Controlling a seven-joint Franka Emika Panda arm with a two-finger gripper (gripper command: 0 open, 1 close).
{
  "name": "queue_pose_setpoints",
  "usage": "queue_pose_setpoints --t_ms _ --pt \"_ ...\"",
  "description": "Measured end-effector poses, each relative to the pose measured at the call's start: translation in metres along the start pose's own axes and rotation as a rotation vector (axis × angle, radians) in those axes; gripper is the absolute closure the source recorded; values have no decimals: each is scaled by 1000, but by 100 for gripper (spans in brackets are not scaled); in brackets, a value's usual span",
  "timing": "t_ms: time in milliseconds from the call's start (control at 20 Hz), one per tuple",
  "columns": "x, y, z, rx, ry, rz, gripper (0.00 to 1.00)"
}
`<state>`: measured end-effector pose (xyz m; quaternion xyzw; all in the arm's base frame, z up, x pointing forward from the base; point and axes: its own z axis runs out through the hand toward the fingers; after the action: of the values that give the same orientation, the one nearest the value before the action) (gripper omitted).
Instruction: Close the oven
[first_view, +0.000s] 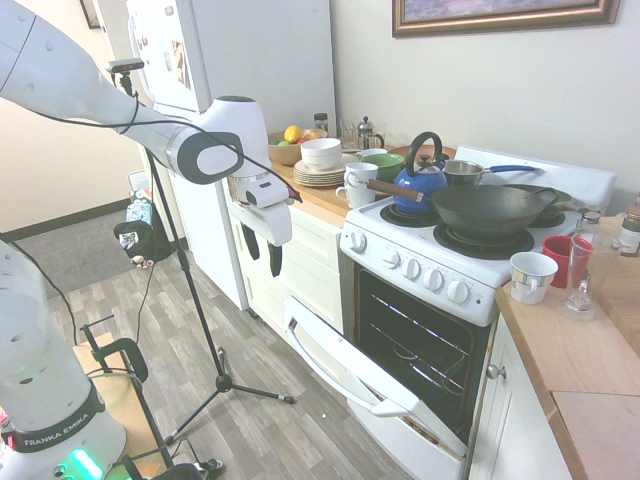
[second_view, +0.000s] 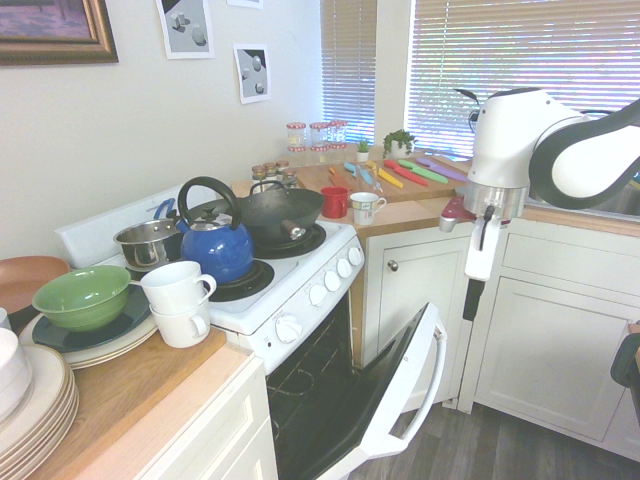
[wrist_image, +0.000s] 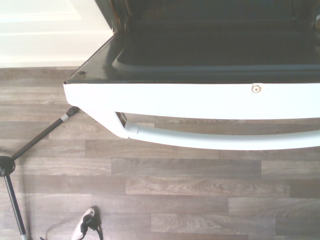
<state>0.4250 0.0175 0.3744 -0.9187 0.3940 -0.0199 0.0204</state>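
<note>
Oven (first_view: 420, 290) door (second_view: 400, 390) half-dropped, lower centre; my gripper (first_view: 272, 258) above its handle (wrist_image: 200, 139), fingers apart, empty. I should descend below the handle and lift steadily.

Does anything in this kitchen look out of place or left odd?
Yes: the oven door hangs partway open, tilted out over the floor, so the dark racks show. The gripper hovers above the door, apart from it. The wok and blue kettle sit normally on the burners. Nothing looks spilled.
</note>
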Motion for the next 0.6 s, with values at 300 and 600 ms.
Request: queue_pose_setpoints --t_ms 300,600 --pt "1 -3 1 -57 39 -36 0" --pt "-2 -2 66 -176 -51 11 0"
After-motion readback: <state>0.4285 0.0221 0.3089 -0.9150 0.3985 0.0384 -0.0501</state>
